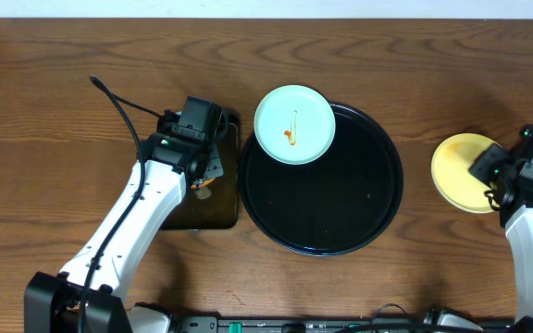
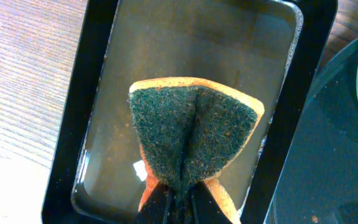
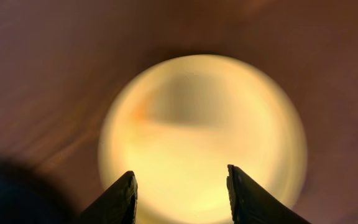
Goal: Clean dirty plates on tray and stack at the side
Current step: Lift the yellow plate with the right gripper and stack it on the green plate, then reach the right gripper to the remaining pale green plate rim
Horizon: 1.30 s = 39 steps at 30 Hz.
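Pinched sponge (image 2: 191,124) in left gripper (image 2: 179,196). Held right gripper (image 3: 180,180) wide over yellow plate (image 3: 204,124), far right. Had aqua plate (image 1: 308,116) unwiped, upper tray (image 1: 340,217).

A pale aqua plate (image 1: 293,125) overlaps the far-left rim of the tray (image 1: 340,199), with a thin orange-brown smear near its middle. It lies off to the right of the left fingers (image 2: 159,200). The tray is round, glossy black and raised-rimmed, and it spreads just to the right of those fingers. A pale yellow plate (image 3: 201,137) rests flat on the worktop (image 1: 44,111), straight ahead of the right fingers (image 3: 120,198). It looks blurred, with a faint orange tinge toward its left.
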Available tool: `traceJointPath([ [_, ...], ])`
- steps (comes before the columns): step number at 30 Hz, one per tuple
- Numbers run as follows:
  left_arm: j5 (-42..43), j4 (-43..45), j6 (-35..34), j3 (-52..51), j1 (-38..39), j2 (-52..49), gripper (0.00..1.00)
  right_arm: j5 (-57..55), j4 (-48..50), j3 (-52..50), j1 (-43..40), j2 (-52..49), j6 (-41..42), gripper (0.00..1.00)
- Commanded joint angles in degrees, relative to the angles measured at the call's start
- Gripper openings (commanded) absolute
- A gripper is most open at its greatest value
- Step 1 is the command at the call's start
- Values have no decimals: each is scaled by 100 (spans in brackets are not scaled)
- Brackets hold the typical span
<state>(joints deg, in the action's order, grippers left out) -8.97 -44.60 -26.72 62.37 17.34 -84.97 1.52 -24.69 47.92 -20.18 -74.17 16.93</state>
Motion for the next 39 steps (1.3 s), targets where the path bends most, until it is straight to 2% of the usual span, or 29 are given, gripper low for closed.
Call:
traceJointPath([
  [1, -50, -15, 79, 22, -28, 74, 8, 1602, -286, 450, 358, 153, -529, 44],
  [2, -50, -15, 79, 22, -28, 74, 8, 1657, -461, 568, 470, 149, -546, 45],
  [5, -50, -15, 79, 22, -28, 74, 8, 1694, -1226, 1193, 1049, 59, -979, 54],
  [9, -50, -15, 79, 22, -28, 74, 8, 1696, -2009, 2013, 1606, -315, -1388, 57],
  [14, -48, -17, 79, 22, -28, 74, 8, 1700, -3051, 3316, 2159, -1198, -1880, 61],
  [17, -48, -15, 79, 22, -28, 74, 8, 1762, -3700, 4478, 2498, -2107, -2087, 63],
  [20, -48, -15, 79, 22, -28, 74, 8, 1766, -3637, 4883, 2686, -2581, -2085, 64],
  [24, -48, -15, 79, 22, -28, 74, 8, 2020, -3005, 4905, 2907, -3093, -1904, 64],
  [32, -48, -20, 79, 22, -28, 74, 8, 2109, -2173, 4905, 3080, -4391, -1056, 47],
  [39, -48, -17, 79, 20, -28, 74, 8, 2271, -2006, 4905, 3132, -5292, -903, 42],
])
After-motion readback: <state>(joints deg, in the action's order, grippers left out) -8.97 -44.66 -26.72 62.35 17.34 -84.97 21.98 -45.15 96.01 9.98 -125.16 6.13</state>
